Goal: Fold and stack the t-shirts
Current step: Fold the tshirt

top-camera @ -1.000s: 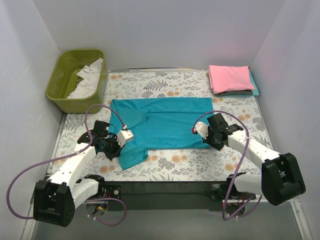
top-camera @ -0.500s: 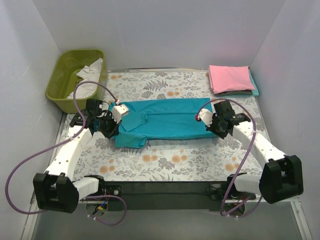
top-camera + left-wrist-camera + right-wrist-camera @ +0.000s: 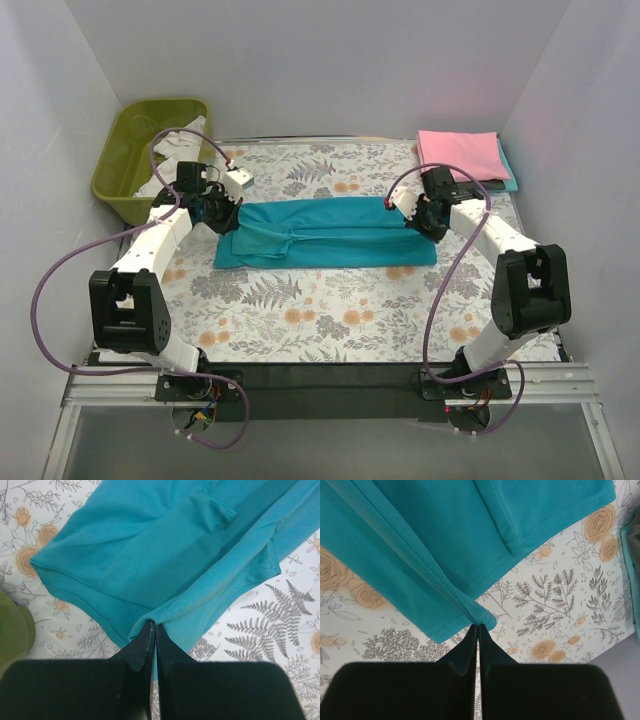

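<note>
Mid lengthwise fold: teal shirt lies across table. Left gripper and right gripper both pinched shut on its hem. Next I'd lay the edge down flat, release, then fold crosswise for the pink shirt stack.

Plain teal t-shirt, no print at all. The table cloth is white, busy with grey ferns and orange blossoms. A pink t-shirt tops dark grey and teal layers. Olive-green tub, lilac cables, and white arms with black joints.
</note>
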Robot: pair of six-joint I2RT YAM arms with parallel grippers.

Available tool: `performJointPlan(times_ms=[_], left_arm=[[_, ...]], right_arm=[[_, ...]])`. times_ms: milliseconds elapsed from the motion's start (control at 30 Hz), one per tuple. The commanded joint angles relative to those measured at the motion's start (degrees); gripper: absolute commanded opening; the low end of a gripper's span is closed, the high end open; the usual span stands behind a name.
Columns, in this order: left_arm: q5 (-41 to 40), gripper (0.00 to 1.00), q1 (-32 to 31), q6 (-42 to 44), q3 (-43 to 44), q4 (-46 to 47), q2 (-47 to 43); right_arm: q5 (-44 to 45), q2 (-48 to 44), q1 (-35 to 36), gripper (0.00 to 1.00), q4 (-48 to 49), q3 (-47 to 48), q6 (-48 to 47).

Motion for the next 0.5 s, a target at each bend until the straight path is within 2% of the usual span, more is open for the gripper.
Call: performJointPlan(times_ms=[0, 467], left_arm=[[-0.02, 0.0, 0.34, -1.29, 3.55, 4.1, 2.64], [-0.8, 0.0, 0.34, -3.14, 7.33, 9.46, 13.45]], right_arm=[[-1.36, 3.5, -1.01, 0.01, 1.6, 4.86, -1.63], [-1.45, 14.22, -2.86, 0.01, 2.75, 11.45, -1.89]])
